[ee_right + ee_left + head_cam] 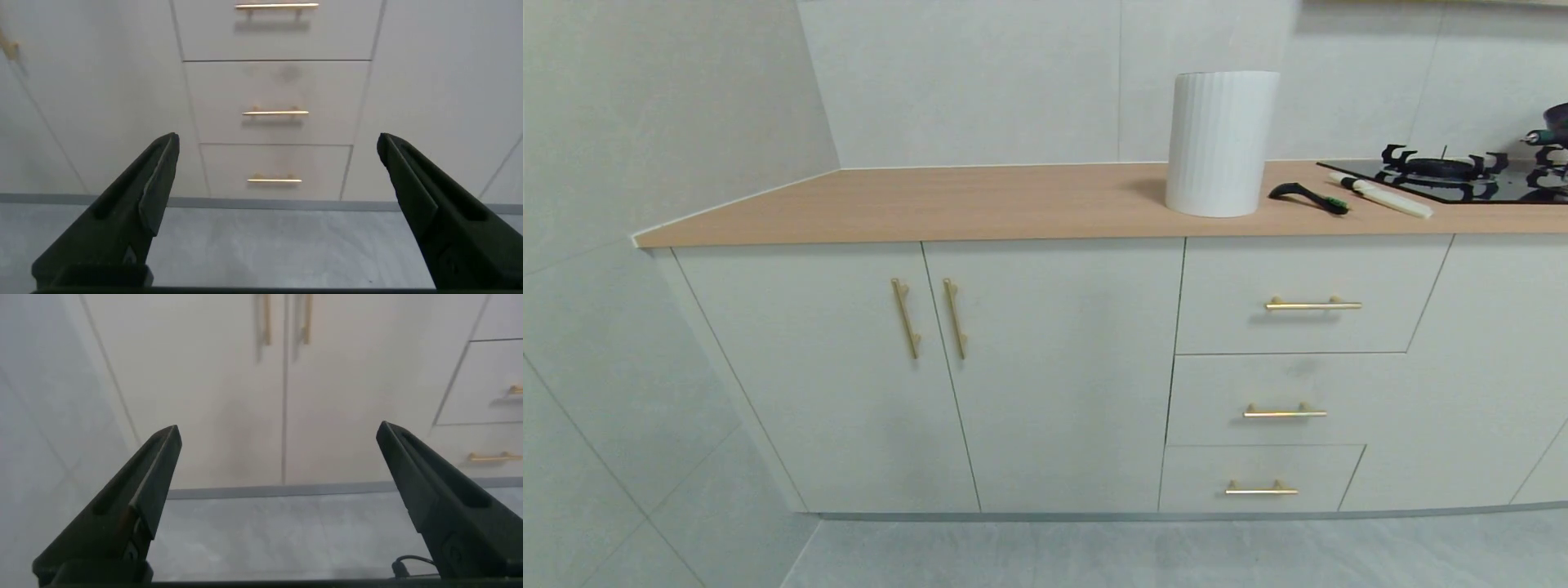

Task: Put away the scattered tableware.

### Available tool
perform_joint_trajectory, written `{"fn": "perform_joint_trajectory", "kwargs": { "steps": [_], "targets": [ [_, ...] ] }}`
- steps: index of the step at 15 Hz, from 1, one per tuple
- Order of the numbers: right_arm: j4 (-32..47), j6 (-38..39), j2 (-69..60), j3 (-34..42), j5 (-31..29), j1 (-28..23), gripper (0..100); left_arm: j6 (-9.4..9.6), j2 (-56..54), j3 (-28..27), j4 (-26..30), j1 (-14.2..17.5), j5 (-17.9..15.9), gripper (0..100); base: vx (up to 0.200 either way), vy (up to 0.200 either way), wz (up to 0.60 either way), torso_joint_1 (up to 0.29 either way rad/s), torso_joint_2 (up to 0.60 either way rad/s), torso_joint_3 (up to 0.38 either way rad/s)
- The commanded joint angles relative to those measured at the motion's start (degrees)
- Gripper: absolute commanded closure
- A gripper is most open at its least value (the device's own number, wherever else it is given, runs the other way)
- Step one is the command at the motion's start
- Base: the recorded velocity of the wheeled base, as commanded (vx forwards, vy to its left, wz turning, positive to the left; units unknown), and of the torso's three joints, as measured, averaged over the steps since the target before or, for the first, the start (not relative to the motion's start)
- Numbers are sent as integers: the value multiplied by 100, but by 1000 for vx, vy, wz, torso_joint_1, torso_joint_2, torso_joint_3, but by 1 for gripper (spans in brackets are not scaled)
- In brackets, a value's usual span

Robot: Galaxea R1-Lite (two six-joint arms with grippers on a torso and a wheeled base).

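Observation:
On the wooden countertop (pixel 980 200) at the right lie a black-handled utensil with a green tip (pixel 1309 197) and a cream-handled utensil (pixel 1380 196), beside a tall white ribbed container (pixel 1222 143). My left gripper (pixel 278 441) is open and empty, held low and facing the double cabinet doors (pixel 286 384). My right gripper (pixel 278 147) is open and empty too, low in front of the drawer stack (pixel 276 106). Both are well below the counter, far from the utensils.
A black gas hob (pixel 1462 175) sits at the counter's far right with a dark pot (pixel 1558 122) at its edge. Under the counter are two doors with brass handles (pixel 931 318) and three drawers (pixel 1298 306). A tiled wall closes the left side; grey floor (pixel 1176 555) lies below.

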Motion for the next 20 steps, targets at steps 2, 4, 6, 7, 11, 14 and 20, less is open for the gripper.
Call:
{"fn": "perform_joint_trajectory", "kwargs": {
  "steps": [2, 4, 6, 7, 11, 14, 20],
  "targets": [
    [0, -1, 7, 0, 2, 1, 0, -3, -2, 0, 2, -2, -4, 0, 0, -100, 0, 1, 1, 1],
    [0, -1, 7, 0, 2, 1, 0, -3, -2, 0, 2, -2, -4, 0, 0, 0, 0, 0, 0, 0],
    [0, -1, 7, 0, 2, 1, 0, -3, -2, 0, 2, -2, -4, 0, 0, 0, 0, 0, 0, 0],
    [0, -1, 7, 0, 2, 1, 0, 6, -2, 0, 2, 7, -4, 0, 0, 0, 0, 0, 0, 0],
    [0, -9, 7, 0, 10, 1, 0, 24, -2, 0, 2, -2, -4, 0, 100, 0, 0, 1, 0, 2],
    [0, -27, 7, 0, 19, 1, 0, -3, -2, 0, 2, -2, 5, 0, 133, 0, 0, 2, -2, 2],
    [-9, -45, 7, 0, 28, 1, 0, -3, -2, 0, 2, -2, -4, 0, 0, 0, 0, 0, 0, 0]
  ]
}}
